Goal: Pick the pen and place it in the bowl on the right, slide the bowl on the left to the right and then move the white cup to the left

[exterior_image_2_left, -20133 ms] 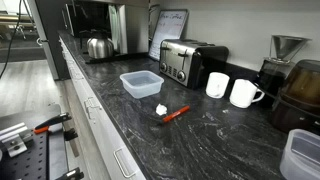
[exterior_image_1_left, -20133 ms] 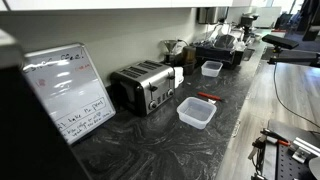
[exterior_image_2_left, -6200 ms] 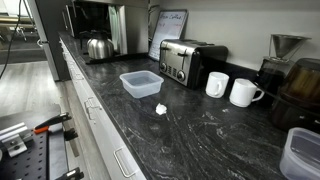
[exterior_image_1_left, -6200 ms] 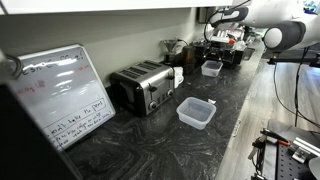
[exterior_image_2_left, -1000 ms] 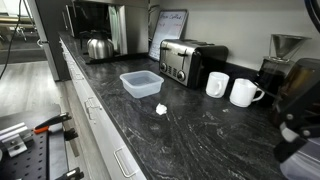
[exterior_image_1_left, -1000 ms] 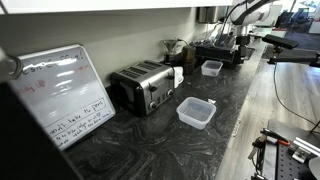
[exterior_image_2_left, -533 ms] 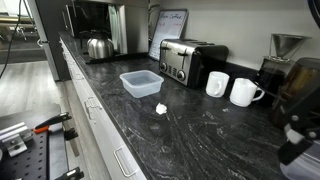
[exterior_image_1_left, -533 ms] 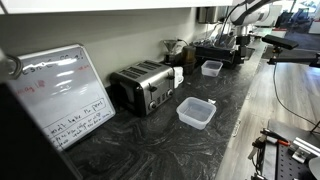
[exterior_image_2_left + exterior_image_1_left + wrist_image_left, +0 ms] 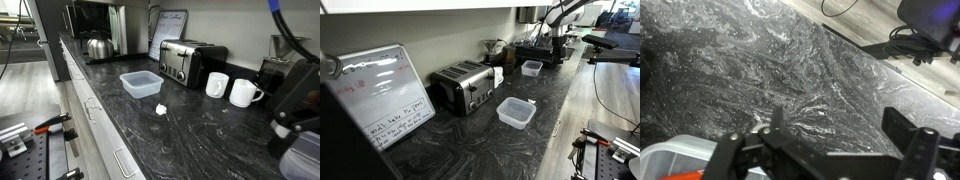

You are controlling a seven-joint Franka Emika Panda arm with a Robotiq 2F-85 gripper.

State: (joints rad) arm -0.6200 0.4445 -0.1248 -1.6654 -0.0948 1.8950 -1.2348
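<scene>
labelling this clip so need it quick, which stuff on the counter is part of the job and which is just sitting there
For the job: pen, lying in the right tub; left tub; white cup; open gripper.
Just lying about: toaster, whiteboard, kettle, white mug, small white scrap.
</scene>
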